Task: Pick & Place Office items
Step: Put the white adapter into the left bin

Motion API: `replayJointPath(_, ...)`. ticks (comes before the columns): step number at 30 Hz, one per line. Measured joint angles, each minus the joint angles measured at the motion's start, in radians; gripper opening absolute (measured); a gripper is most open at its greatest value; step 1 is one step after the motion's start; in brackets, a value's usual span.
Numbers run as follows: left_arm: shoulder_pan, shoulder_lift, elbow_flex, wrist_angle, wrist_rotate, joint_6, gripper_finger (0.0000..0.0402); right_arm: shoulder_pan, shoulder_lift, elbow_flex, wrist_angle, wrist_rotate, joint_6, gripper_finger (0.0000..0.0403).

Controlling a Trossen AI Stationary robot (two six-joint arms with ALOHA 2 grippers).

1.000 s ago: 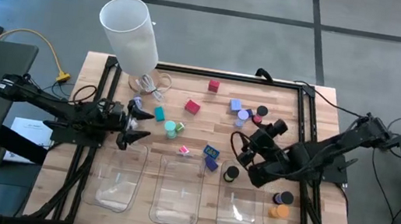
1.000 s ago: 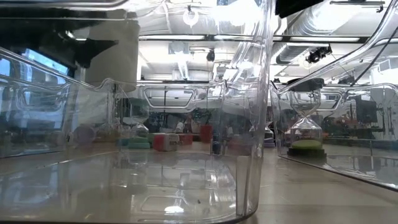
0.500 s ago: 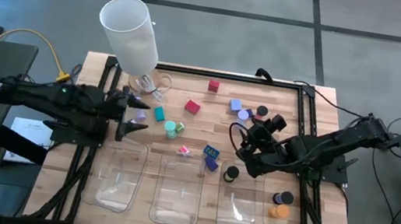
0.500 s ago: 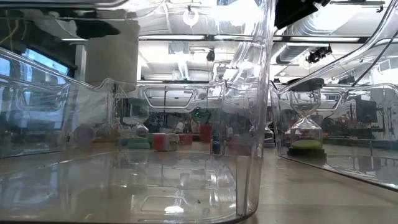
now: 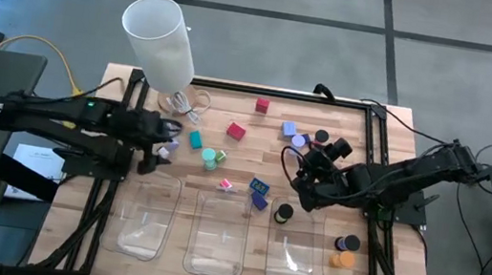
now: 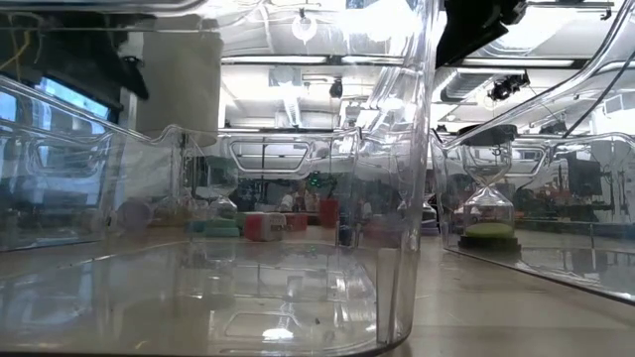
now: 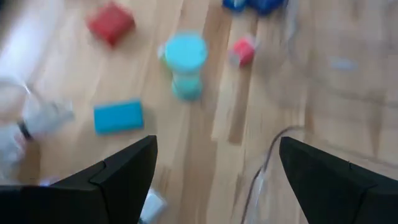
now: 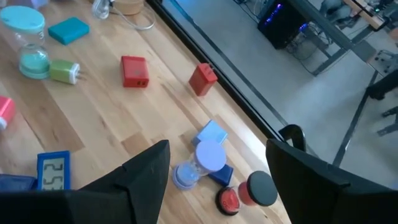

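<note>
Wood planks, pale and butcher-block jointed, make up the surface (image 5: 344, 122), framed by dark rails. Three clear plastic trays (image 5: 216, 239) with rounded corners sit in a row along its near edge, and a tall white cylinder (image 5: 159, 39) stands at the far left corner.

Office items are scattered over the middle. A flat teal block (image 5: 196, 139) and a small teal-capped hourglass (image 5: 210, 159) lie just right of the left claw (image 5: 165, 142), whose dark fingers stand wide apart with nothing between them; the left wrist view shows the same block (image 7: 118, 117) and hourglass (image 7: 185, 73) ahead of the fingers, with a red cube (image 7: 111, 23) farther off. A second red cube (image 5: 262, 106) sits by the far rail.

Right claw (image 5: 303, 176) hovers mid-surface, fingers parted and empty. Just beyond it lie a light blue block (image 8: 211, 133), a purple-capped hourglass (image 8: 200, 163) and round black and red caps (image 8: 249, 190). A small blue piece (image 8: 53, 170) with a pale display-like face lies to its left; digits show there. A black cap (image 5: 284, 213) lies just near of this claw, and black and orange caps (image 5: 344, 251) lie near the right rail.
</note>
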Motion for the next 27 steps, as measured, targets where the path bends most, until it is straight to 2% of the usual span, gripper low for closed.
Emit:
replayJointPath(6, 0.094, 0.141, 0.017, -0.196, 0.002, 0.011, 0.033, -0.005, 0.0, 0.0, 0.001, -0.03, -0.003, 0.0256)
replayJointPath(10, 0.139, 0.208, 0.053, -0.321, 0.001, 0.157, 0.033, -0.004, 0.0, 0.0, 0.001, -0.032, -0.003, 0.0256)
replayJointPath(15, 0.151, 0.241, 0.055, -0.327, -0.001, 0.453, 0.033, -0.004, 0.0, 0.0, 0.002, -0.032, -0.003, 0.0256)
replayJointPath(17, 0.15, 0.249, 0.055, -0.326, -0.033, 0.547, 0.033, -0.004, 0.0, 0.0, 0.002, -0.032, -0.003, 0.0256)
replayJointPath(21, 0.157, 0.262, 0.055, -0.325, -0.109, 0.665, 0.033, -0.004, 0.0, -0.001, 0.003, -0.031, -0.003, 0.0256)
replayJointPath(27, 0.209, 0.3, 0.056, -0.323, -0.061, 0.785, 0.033, -0.004, 0.0, -0.068, 0.068, -0.032, -0.05, 0.0256)
